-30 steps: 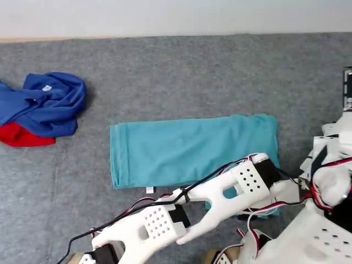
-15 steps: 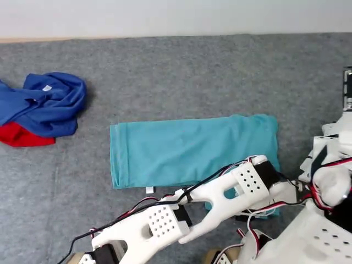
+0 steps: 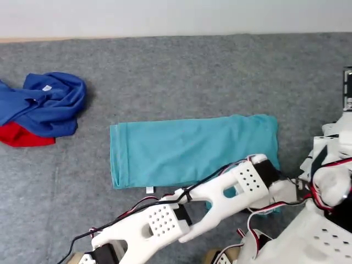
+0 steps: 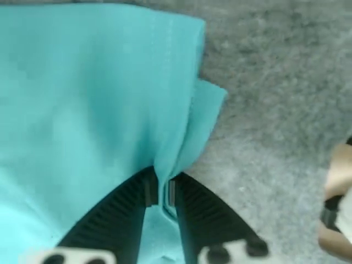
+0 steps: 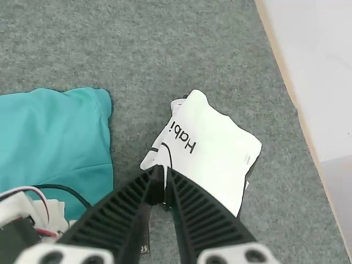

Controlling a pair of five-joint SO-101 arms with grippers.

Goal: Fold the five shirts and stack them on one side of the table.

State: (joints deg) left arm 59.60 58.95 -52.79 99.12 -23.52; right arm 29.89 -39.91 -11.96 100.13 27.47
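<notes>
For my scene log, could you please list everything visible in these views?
teal shirt: 1, teal, flat at mid-table
blue shirt: 1, blue, crumpled at the table's left edge
red shirt: 1, red, partly under the blue shirt
white shirt: 1, white with black print, folded, beside the teal shirt's end, apart from it
table: 1, grey felt
left gripper: 1, black, shut on the teal shirt near a corner
right gripper: 1, black, shut, held well above the table
</notes>
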